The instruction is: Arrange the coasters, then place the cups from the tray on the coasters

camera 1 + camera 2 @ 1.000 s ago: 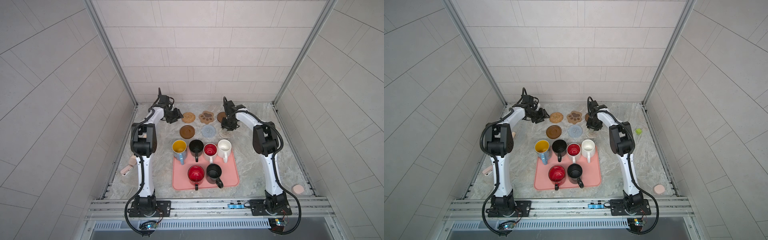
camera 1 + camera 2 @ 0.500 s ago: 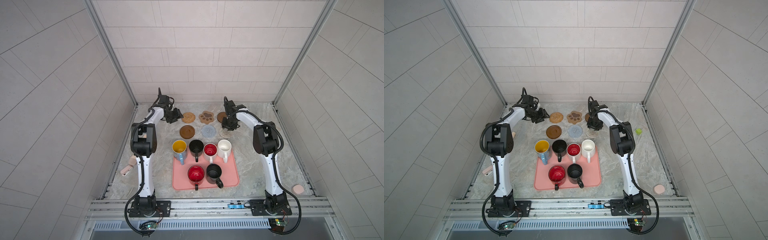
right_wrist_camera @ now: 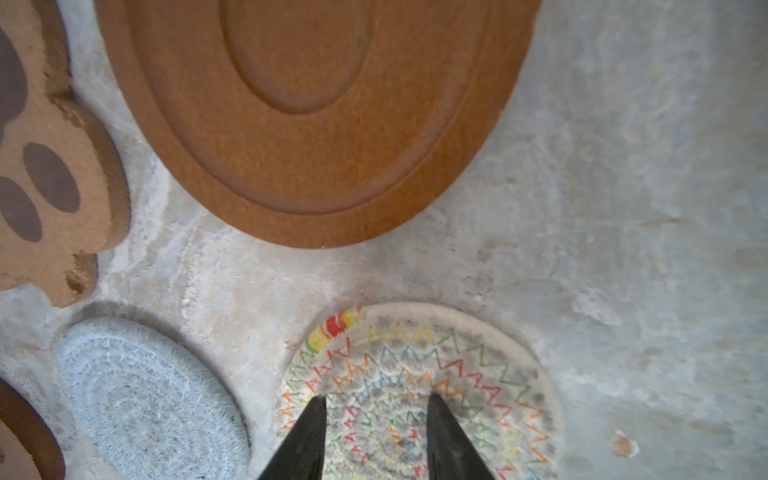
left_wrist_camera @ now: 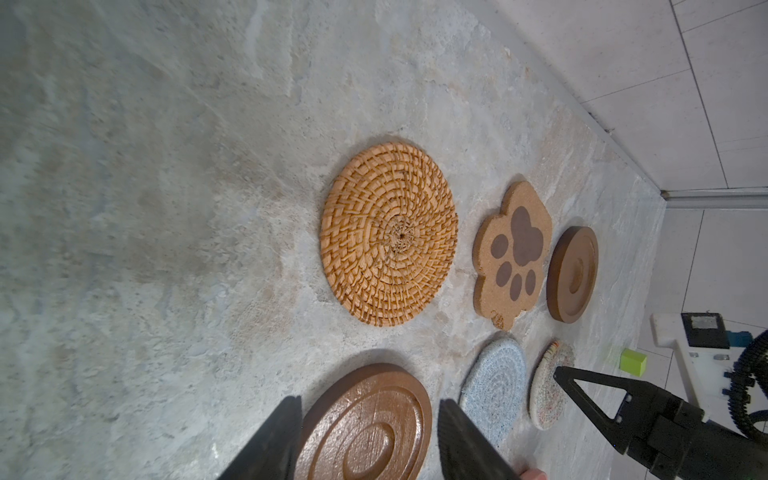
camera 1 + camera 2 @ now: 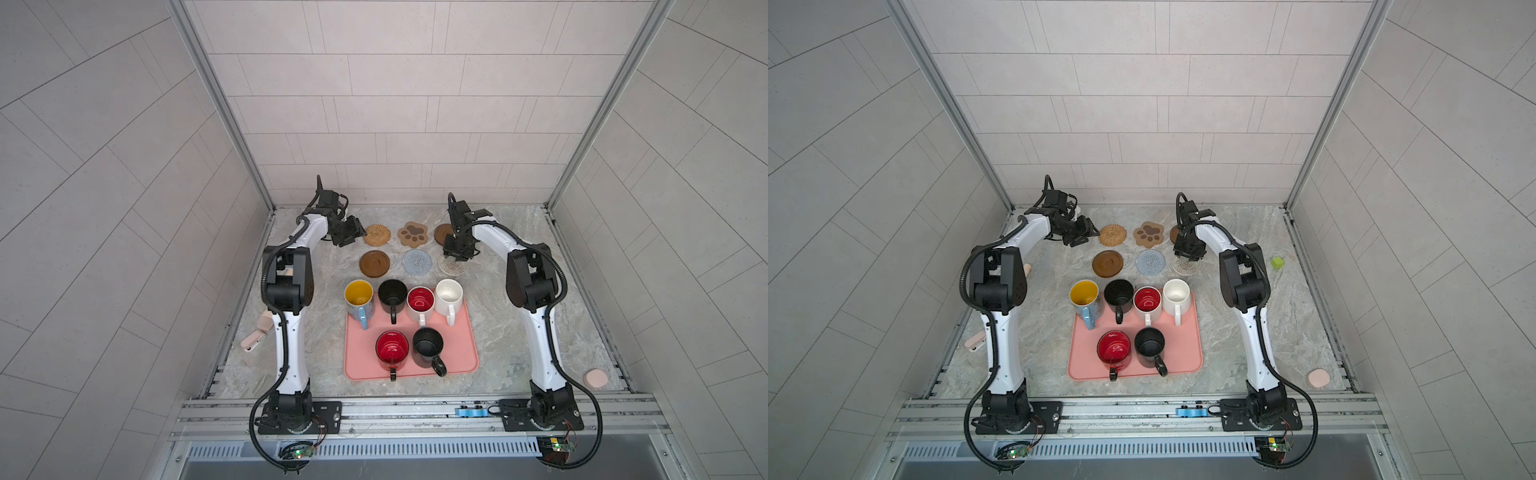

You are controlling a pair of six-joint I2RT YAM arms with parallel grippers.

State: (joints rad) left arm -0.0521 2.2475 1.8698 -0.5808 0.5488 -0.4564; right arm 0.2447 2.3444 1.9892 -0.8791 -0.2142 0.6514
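**Six coasters in two rows of three on the table (image 5: 519,332), beyond the tray (image 5: 461,353) that carries six cups.**

Row farther from the tray: woven tan rattan round (image 5: 376,235), tan paw shape (image 5: 412,234) with brown pads, dark wooden disc (image 5: 441,232). Row nearer the tray: grooved wooden disc (image 5: 374,263), grey-blue crochet round (image 5: 416,261), whitish crochet round (image 3: 478,357) stitched in coloured zigzags. Along the tray's far edge stand the yellow-lined blue cup (image 5: 358,293), black cup (image 5: 392,292), red-lined white cup (image 5: 420,299) and plain white cup (image 5: 449,291). The red cup (image 5: 392,347) and second black cup (image 5: 428,341) stand mid-tray. The right pincer (image 3: 377,397) is spread over the whitish round, and contact cannot be told. The left pincer (image 4: 370,401) is spread and empty.
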